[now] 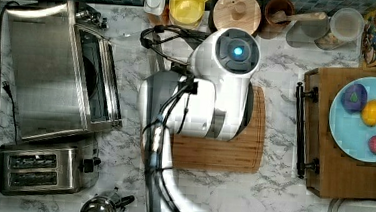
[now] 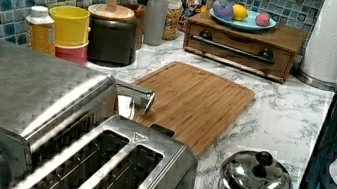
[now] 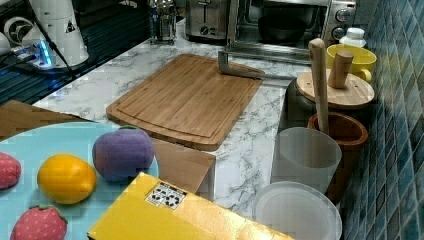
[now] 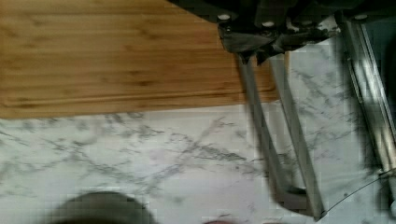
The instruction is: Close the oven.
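Observation:
The oven (image 1: 48, 71) is a brushed-steel box at the top view's left, and its glass door (image 3: 265, 52) hangs open, folded down flat over the marble counter. The door's long steel bar handle (image 3: 240, 71) reaches the edge of the wooden cutting board (image 1: 223, 148). In the wrist view my gripper (image 4: 259, 49) is well above the handle (image 4: 280, 140), with the glass door (image 4: 336, 140) beside it. Seen from the top view, the white arm (image 1: 217, 88) hangs over the board and hides the gripper. The left view shows the handle (image 2: 136, 94) past the oven's top (image 2: 21, 87).
A two-slot toaster (image 1: 41, 168) stands beside the oven, with a steel kettle (image 1: 99, 207) near it. Jars and a yellow cup (image 1: 187, 5) line the tiled back wall. A wooden tray (image 1: 317, 160) with a blue plate of toy fruit sits at the top view's right.

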Robot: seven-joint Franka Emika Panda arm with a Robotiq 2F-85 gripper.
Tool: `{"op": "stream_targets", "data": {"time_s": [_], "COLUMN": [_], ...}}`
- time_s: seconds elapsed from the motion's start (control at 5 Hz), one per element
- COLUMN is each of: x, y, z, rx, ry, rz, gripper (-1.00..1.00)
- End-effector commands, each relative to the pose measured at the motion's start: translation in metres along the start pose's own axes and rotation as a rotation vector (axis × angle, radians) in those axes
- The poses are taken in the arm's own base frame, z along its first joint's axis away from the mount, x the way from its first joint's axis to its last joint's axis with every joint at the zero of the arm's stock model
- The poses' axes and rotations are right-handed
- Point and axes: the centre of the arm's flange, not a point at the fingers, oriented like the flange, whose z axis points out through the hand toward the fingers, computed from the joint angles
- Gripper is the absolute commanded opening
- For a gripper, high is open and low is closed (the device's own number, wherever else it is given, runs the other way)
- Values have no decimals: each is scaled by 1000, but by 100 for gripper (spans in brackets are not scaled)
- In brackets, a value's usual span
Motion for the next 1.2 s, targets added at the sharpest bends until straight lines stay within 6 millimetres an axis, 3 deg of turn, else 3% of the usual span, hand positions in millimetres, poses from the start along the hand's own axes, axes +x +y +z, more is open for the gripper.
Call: {"op": "stream_targets", "data": {"time_s": [0.2,0.6,1.2], "x": [63,89,108], "y": [21,15,6], "z": [9,39,106], "rx": [284,390,459], "ry": [-9,20,88], "rz": [-236,-294,-342], "gripper": [-100,-100,-100]}}
